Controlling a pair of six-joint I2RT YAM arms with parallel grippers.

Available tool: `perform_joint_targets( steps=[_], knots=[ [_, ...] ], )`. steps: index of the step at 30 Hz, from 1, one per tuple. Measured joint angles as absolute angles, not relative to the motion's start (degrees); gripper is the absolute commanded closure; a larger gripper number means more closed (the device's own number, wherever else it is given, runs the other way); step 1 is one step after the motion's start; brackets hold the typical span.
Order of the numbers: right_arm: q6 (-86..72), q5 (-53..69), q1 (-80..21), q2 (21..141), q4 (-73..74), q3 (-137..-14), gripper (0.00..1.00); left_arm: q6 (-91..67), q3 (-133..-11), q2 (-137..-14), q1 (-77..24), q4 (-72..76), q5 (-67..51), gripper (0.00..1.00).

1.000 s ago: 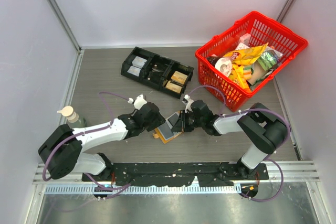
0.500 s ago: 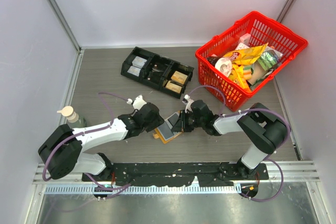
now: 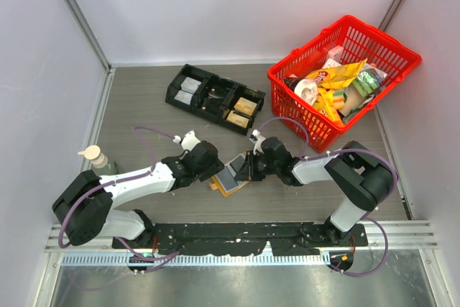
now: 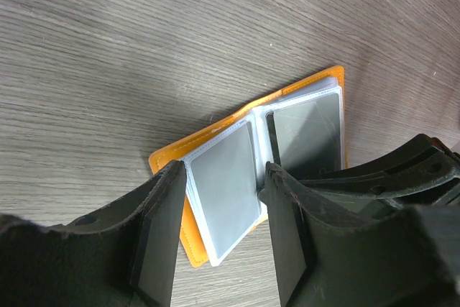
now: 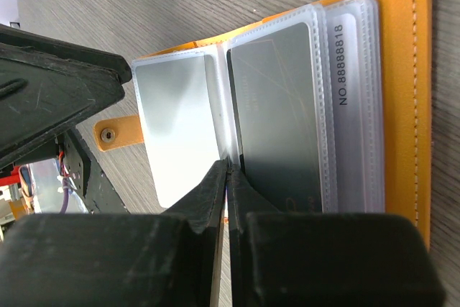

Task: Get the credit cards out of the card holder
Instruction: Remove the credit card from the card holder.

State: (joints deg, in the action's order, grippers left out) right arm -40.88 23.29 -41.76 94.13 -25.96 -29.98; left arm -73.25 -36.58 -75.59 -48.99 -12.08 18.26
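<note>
Two credit cards (image 5: 180, 127) show through the clear sleeves of the card holder (image 3: 231, 176), which lies open and flat on the table (image 4: 108, 48), directly beneath both pincers. Your right pincer (image 5: 228, 169) is closed, with its tips meeting at the centre fold between the two sleeves. You cannot tell whether it has caught a sleeve edge, a card edge or nothing. Your left pincer (image 4: 223, 174) is about half open and grips nothing. One finger sits on each side of the sleeve farther from the right pincer, and contact with the holder is unclear.

Just past the darker card (image 5: 280, 106), away from the left pincer, a third sleeve (image 5: 346, 70) carries a printed number.

The likely risks:
- If the right pincer holds only plastic, a pull could drag or lift the whole holder, since nothing clearly pins it down.
- The smooth card could slip from a shallow pinch.
- The pincers sit very near each other, so a sideways move might knock them together.

The black compartment tray (image 3: 214, 98) and red basket (image 3: 345, 77) lie well beyond both pincers.
</note>
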Motion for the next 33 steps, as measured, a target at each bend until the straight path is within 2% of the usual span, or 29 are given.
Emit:
perform_joint_targets(
  steps=[15,24,33],
  knots=[
    [-40.9,23.3,-41.8,94.1,-26.0,-30.0,0.91,-73.2,-36.6,-77.2,-49.0,-12.3,18.1,0.49],
    [-40.9,23.3,-41.8,94.1,-26.0,-30.0,0.91,-71.5,-36.6,-77.2,-49.0,-10.7,16.4,0.59],
    [-40.9,23.3,-41.8,94.0,-25.6,-30.1,0.91,-69.8,-38.0,-77.2,-48.9,-7.5,12.6,0.63]
  ],
)
